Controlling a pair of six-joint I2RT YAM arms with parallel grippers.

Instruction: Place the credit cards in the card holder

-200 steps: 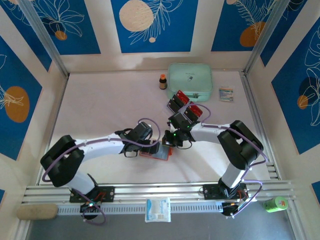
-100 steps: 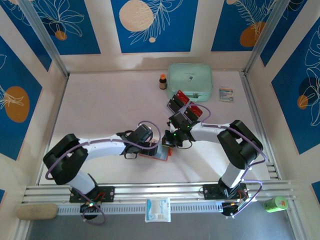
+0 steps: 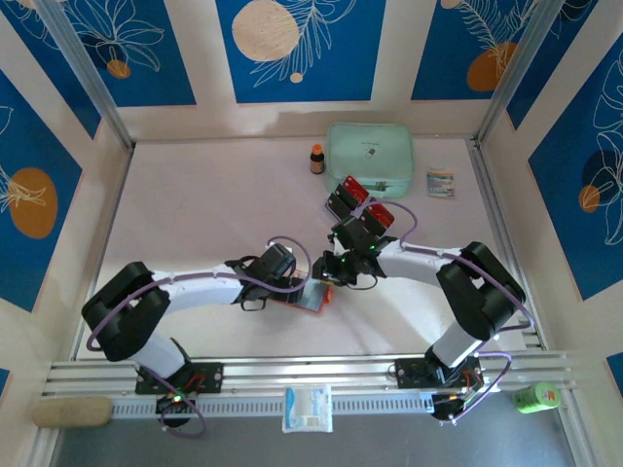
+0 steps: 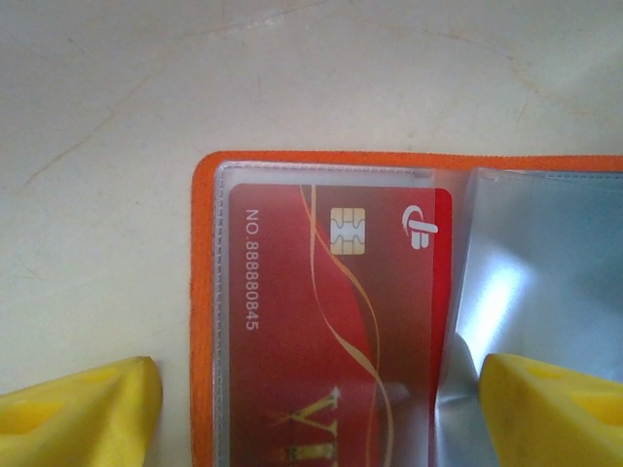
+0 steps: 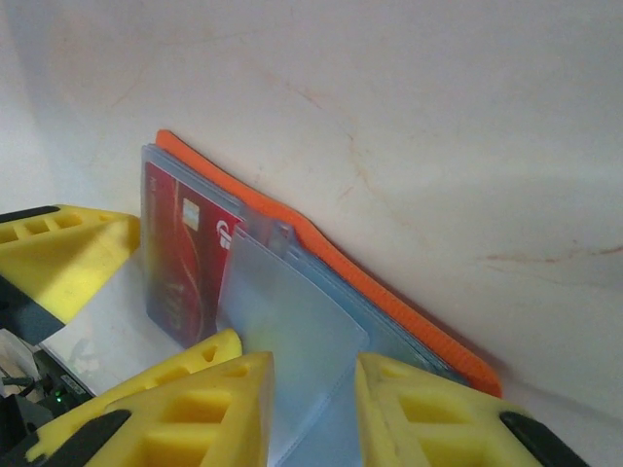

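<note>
Card [image 4: 331, 321], red: "NO. 888880845"

Am watching pale cream table top [image 3: 195, 204] sitting under soft, even light; faint scuffs and hairline marks showing up close in wrist views. Am seeing back wall [image 3: 292, 49], left wall [image 3: 39, 195], right wall [image 3: 584, 165]: blue panels carrying white leaf line-drawings plus orange and cream discs, cream strips running between. Aluminium posts [image 3: 88, 80] rising at rear corners; slotted aluminium rail [image 3: 311, 372] running along near edge.
</note>
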